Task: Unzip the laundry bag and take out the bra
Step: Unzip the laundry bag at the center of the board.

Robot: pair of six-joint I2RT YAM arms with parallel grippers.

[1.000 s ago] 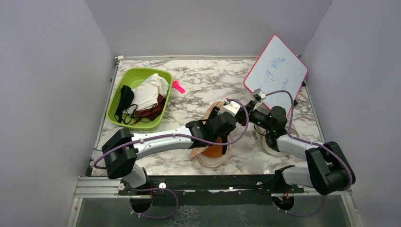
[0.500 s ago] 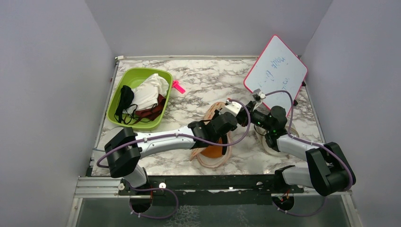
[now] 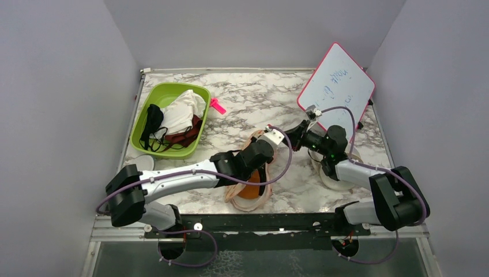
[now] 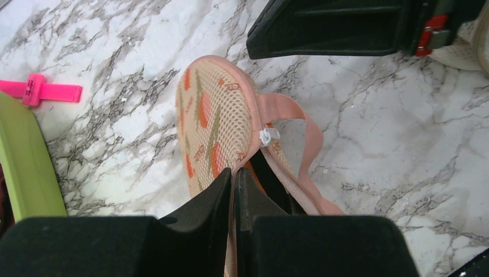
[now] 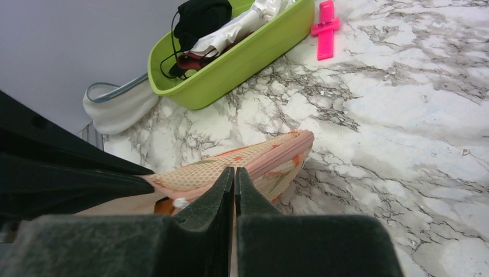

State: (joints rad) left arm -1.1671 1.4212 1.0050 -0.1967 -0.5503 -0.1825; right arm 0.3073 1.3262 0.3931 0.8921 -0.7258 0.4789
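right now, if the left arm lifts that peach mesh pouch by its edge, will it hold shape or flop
Probably floppy: the peach mesh laundry pouch bends where the left end effector pinches its pink edging. Likely light, being thin open netting. The rust-orange bra inside may sag toward the low end.

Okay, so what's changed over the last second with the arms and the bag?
The left gripper, shut on the laundry bag at its zipper edge, pulled back toward the near-left and dragged the bag slightly that way. The right gripper, fingers shut, stayed near the bag's far end. The green bin, pink clip and whiteboard stayed put. The bra is still inside.
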